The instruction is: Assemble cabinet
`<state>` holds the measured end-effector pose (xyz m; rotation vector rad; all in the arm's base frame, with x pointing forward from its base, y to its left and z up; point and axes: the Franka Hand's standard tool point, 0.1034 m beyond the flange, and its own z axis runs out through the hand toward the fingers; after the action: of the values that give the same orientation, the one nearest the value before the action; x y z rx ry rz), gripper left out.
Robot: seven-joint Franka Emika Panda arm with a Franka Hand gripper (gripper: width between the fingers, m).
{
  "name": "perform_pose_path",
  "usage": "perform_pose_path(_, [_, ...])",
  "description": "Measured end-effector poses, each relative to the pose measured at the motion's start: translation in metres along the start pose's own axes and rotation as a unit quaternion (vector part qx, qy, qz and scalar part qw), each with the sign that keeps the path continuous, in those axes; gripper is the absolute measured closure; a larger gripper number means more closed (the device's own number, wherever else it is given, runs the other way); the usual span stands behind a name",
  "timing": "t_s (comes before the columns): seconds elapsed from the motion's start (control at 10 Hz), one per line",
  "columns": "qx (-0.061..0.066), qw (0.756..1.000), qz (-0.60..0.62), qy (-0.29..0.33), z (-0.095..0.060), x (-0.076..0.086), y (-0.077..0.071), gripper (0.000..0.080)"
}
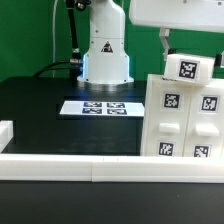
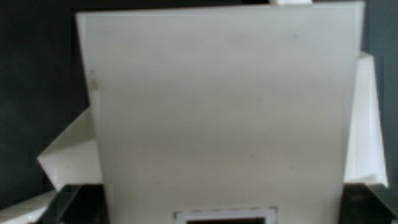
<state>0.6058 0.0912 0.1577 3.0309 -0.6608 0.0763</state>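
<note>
- The cabinet body [image 1: 185,122] stands on the black table [image 1: 40,110] at the exterior view's right, toward the near side; its right edge runs out of the picture, so I can't see its full width.
- Its facing side carries four square black-and-white tags, and the lower right one is partly cut off.
- A smaller white tagged block [image 1: 190,68] is at the top of the body, tilted a little; it is being held in my gripper.
- Above it a big white piece of the arm [image 1: 175,14] comes in from the top right corner, and only its underside shows.
- The fingers show only in part in the exterior view, at the sides of the small block, closed on it.
- In the wrist view a pale flat panel [image 2: 214,110] fills nearly the whole picture and blocks almost everything behind it; the view is soft and blurred.
- At that view's bottom corners the dark finger pads show, wide apart with the panel between them.
- The marker board [image 1: 97,106] lies flat on the table in the middle, in front of the robot base [image 1: 105,55].
- A long low white rail [image 1: 60,165] runs across the near side, with a short stub at far left, clipped by the frame.
</note>
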Motion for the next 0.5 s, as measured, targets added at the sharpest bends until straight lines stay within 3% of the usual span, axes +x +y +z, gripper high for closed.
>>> perform_pose_path(0.2, [0.008, 0.992, 0.129, -0.004, 0.0004, -0.0011, -0.0024, 0.0240])
perform_pose_path(0.5, [0.032, 0.937, 0.347, 0.015, -0.0007, -0.0018, -0.0100, 0.0240])
